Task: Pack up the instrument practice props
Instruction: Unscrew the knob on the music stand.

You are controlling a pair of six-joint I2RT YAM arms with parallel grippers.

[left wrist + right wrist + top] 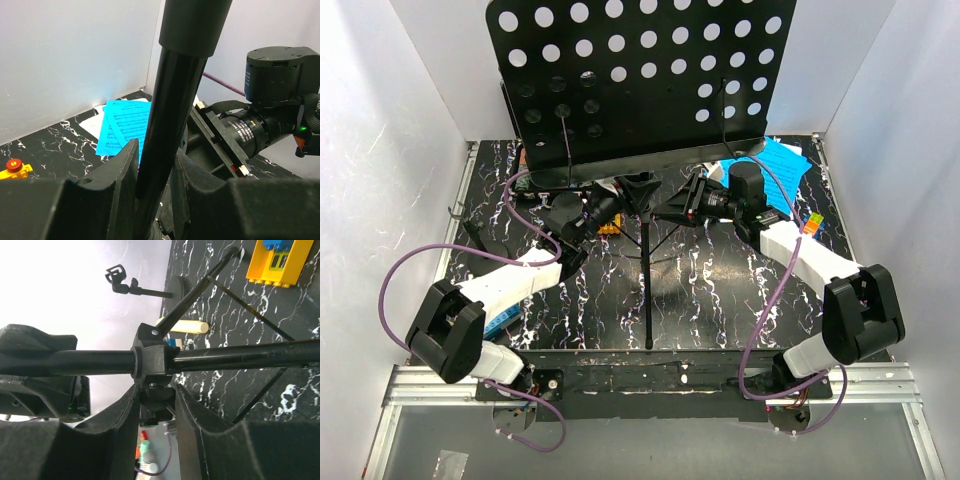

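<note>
Left end effector (155,165) pinches the music stand (172,110) at its smooth, glossy black pole, which runs up between the padded fingers. Right end effector (155,402) straddles the leg hub from the other side, with the pole axis crosswise to it. It grips. Both arms are equally near. Beyond, on the marbled desk (210,390): blue sheets (125,125), cream cylindrical microphone (182,327), small mic stand (135,287).

Music stand (632,57): black; the desk carries regular rows of round holes. Surface (720,290): black with white marble veining. Sheet-music pages (125,125): bright blue, printed with dark staves. Microphone (182,327): cream. Mic stand (135,287): black. Toy block (272,265): yellow with a blue top piece. Cables (383,290): purple. Arms (510,282): white links, black joints. Walls (400,100): white.
</note>
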